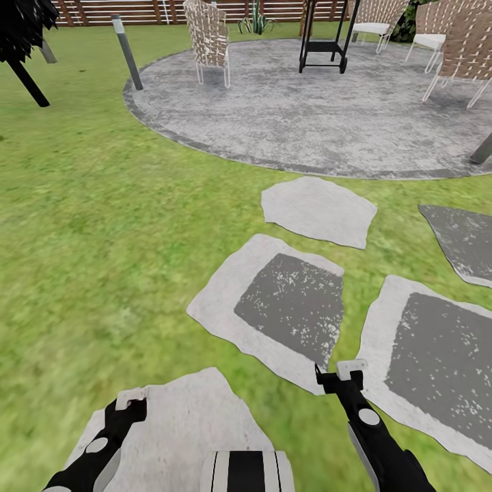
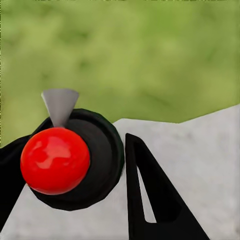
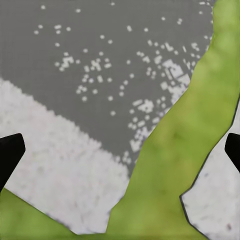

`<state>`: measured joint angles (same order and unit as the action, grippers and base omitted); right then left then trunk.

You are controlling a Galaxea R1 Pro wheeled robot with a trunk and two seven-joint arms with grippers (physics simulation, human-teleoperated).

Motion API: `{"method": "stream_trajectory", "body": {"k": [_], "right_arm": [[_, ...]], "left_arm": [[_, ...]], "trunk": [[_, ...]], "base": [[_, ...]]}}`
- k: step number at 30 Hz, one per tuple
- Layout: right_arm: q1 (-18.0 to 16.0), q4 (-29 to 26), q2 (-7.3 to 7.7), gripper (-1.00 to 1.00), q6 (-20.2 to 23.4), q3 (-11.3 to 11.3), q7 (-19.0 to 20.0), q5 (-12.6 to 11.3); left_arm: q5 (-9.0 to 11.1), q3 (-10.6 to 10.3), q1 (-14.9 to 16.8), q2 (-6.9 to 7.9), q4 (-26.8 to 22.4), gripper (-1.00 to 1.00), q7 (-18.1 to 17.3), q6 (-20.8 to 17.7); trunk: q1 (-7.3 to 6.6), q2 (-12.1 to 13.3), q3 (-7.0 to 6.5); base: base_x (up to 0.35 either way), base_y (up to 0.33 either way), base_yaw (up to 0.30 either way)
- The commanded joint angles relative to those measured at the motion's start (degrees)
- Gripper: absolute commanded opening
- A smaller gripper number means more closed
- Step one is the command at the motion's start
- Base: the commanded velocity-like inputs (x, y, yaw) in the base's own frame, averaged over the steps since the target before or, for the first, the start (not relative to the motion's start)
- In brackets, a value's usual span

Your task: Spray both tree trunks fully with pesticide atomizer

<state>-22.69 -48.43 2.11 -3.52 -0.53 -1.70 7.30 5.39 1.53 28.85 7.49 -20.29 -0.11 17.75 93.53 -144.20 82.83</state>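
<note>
The head camera is looking forward and down over the grass (image 1: 102, 225), taking in the stepping stones (image 1: 318, 208) and the round paved patio (image 1: 321, 109) as far as the fence (image 1: 137, 10). The right wrist camera is facing straight down, close above a grey-centred stone (image 3: 100, 65), the same slab (image 1: 280, 307) the head view is showing. The left wrist camera is looking low across a pale stone (image 2: 200, 150) toward blurred grass.

A round grey paved patio (image 1: 321, 109) lies on the green lawn (image 1: 89, 225). On the patio stand woven chairs (image 1: 208, 37) and a black metal stand (image 1: 324, 37); behind it runs a slatted brown fence (image 1: 123, 10). In front of it lie flat stepping stones (image 1: 318, 208).
</note>
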Motion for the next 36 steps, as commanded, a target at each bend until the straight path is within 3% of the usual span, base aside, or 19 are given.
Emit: {"method": "stream_trajectory", "body": {"k": [1, 10, 31, 36], "right_arm": [[0.01, 0.00, 0.00, 1.00, 0.00, 0.00, -0.01, 0.00], [-0.01, 0.00, 0.00, 1.00, 0.00, 0.00, 0.02, 0.00], [-0.01, 0.00, -0.18, 1.00, 0.00, 0.09, 0.03, 0.00], [0.01, 0.77, -0.18, 1.00, -0.03, 0.09, 0.03, 0.00]], "left_arm": [[-0.03, 0.02, 0.01, 0.01, -0.04, -1.00, 0.02, 0.00], [0.03, 0.02, -0.02, 0.07, -0.13, -1.00, 0.00, 0.01], [-0.03, -0.04, -0.02, 0.01, -0.08, -1.00, -0.07, 0.00], [-0.03, -0.07, -0.02, -0.01, 0.05, -1.00, -0.17, 0.00]], "trunk": [[0.00, 0.00, 0.00], [0.00, 0.00, 0.00], [-0.54, 0.28, -4.65], [-0.67, 0.35, -5.97]], "base": [[0.000, 0.000, 0.000], [0.000, 0.000, 0.000], [0.000, 0.000, 0.000], [0.000, 0.000, -0.190]]}}
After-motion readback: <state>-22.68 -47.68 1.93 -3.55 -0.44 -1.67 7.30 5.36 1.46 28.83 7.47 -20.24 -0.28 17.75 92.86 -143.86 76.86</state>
